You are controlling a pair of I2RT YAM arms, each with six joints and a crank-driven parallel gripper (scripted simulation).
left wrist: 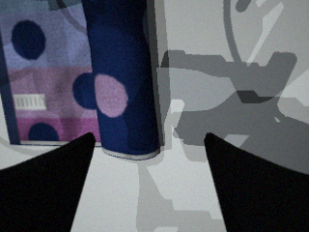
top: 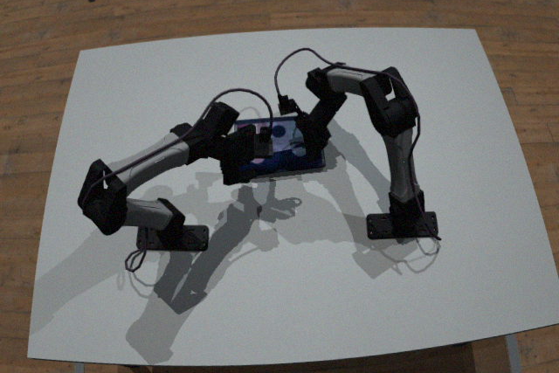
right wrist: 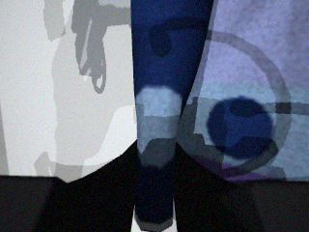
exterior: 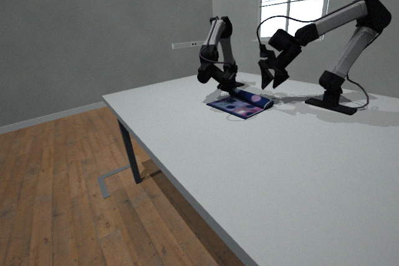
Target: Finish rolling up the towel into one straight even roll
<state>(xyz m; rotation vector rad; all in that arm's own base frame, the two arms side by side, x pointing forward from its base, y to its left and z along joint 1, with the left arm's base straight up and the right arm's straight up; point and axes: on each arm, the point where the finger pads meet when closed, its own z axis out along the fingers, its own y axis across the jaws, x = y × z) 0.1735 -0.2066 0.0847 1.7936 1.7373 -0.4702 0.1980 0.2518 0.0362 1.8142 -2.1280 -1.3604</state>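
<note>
From the top, left tool (top: 238, 176) (exterior: 269, 87) (left wrist: 151, 137) is hovering wide open near 9 o'clock. Right tool (top: 315, 154) (exterior: 232, 90) (right wrist: 155, 142) is pinching the towel roll (top: 282, 162) (exterior: 252, 98) (left wrist: 123, 53) (right wrist: 159, 58) around 3 o'clock.

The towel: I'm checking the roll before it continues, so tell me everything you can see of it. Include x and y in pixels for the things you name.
The towel (top: 280, 147) (exterior: 238, 106) (left wrist: 48, 58) (right wrist: 251, 63) looks like soft cloth, part rolled: a navy roll with pink and pale-blue spots beside a flat stretch banded lavender, pink and light blue, with dark-blue dots and a small white label. It lies on the table (top: 288, 306) (exterior: 290, 160). The right gripper (top: 314, 157) (exterior: 230, 90) (right wrist: 155, 142) pinches one roll end; the other end is unheld.
</note>
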